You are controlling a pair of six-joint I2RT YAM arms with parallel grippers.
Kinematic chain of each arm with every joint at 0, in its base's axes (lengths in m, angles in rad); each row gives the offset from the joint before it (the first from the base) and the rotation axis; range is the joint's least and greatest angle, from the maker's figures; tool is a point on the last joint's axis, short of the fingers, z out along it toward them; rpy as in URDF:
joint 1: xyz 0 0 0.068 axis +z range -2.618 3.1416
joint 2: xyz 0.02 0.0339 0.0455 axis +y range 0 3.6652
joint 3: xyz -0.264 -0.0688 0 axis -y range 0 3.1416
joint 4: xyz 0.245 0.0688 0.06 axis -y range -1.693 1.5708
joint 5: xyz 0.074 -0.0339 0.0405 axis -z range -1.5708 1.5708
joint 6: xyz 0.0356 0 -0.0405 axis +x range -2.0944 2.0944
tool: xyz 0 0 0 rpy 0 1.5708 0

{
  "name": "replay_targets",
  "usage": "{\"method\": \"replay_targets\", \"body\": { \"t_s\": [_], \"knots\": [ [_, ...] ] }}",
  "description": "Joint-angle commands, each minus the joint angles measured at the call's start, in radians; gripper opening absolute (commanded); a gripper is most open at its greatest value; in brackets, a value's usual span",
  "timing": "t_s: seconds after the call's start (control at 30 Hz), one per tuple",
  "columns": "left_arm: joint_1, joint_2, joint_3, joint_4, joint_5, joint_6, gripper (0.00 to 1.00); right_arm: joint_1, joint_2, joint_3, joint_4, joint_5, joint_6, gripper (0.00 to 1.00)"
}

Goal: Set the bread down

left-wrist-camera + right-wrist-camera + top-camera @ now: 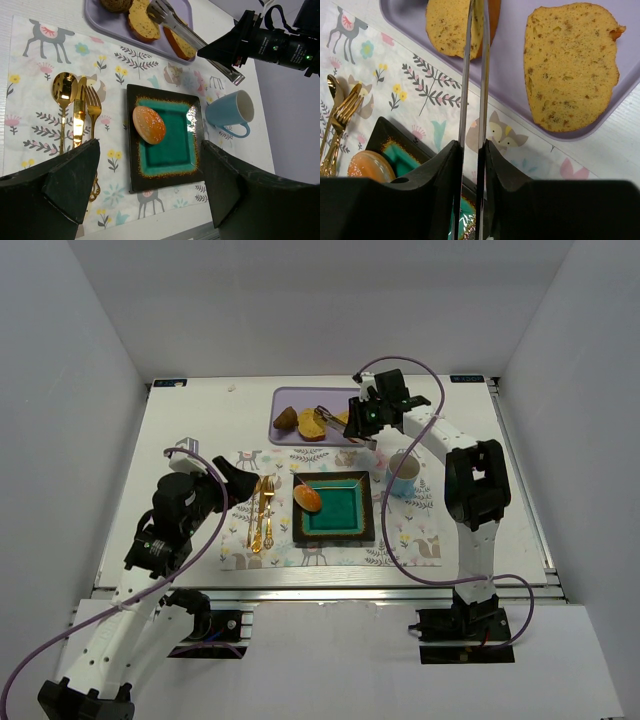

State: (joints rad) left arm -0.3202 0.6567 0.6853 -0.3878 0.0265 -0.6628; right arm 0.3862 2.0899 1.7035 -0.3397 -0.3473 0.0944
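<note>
Currently my right end effector [471,155] is clenched on a pair of metal tongs [474,75], whose blades run almost closed out ahead of it. From there the tongs reach leftward along the far edge of the bench, over the purple tray [510,60]. Two golden slices [570,65] lie flat on that tray. One is under the blades and the other just beside them, both with their long axes roughly in line with the tongs. The blade tips are cut off in the wrist view, so I cannot tell if they pinch anything.

The orange roll [149,125] already sits on the teal plate [172,150] mid-bench. My left end effector [150,170] hangs released toward the near-left corner, well apart from the tray. I judge the right arm is nearer for the next slice.
</note>
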Motion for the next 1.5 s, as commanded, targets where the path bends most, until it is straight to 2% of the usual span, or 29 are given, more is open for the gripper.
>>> {"method": "replay_targets", "body": {
  "t_s": [0.0, 0.1, 0.2, 0.63, 0.83, 1.1, 1.23, 1.47],
  "knots": [
    [0.001, 0.0, 0.014, 0.01, 0.007, 0.0, 0.9, -0.007, 0.001, -0.01, 0.028, -0.042, 0.021, 0.3],
    [0.001, 0.0, 0.013, 0.01, 0.007, 0.002, 0.9, -0.018, -0.016, -0.013, 0.03, -0.061, 0.034, 0.22],
    [0.001, 0.0, 0.013, 0.013, 0.009, 0.0, 0.91, -0.036, -0.046, -0.016, 0.037, -0.078, 0.05, 0.18],
    [0.0, 0.001, 0.017, 0.026, 0.015, 0.005, 0.9, -0.078, -0.226, -0.079, 0.025, -0.183, 0.053, 0.13],
    [0.001, -0.009, 0.008, 0.026, 0.013, 0.005, 0.91, -0.078, -0.366, -0.212, -0.039, -0.226, -0.054, 0.13],
    [0.001, -0.023, -0.013, 0.035, 0.019, 0.003, 0.9, -0.075, -0.684, -0.519, -0.087, -0.245, -0.231, 0.12],
    [0.001, -0.012, -0.023, 0.046, 0.036, 0.005, 0.9, -0.075, -0.838, -0.617, -0.101, -0.272, -0.274, 0.12],
    [0.0, 0.006, -0.023, 0.058, 0.058, 0.008, 0.9, -0.064, -0.89, -0.725, -0.157, -0.298, -0.268, 0.13]
  ]
}}
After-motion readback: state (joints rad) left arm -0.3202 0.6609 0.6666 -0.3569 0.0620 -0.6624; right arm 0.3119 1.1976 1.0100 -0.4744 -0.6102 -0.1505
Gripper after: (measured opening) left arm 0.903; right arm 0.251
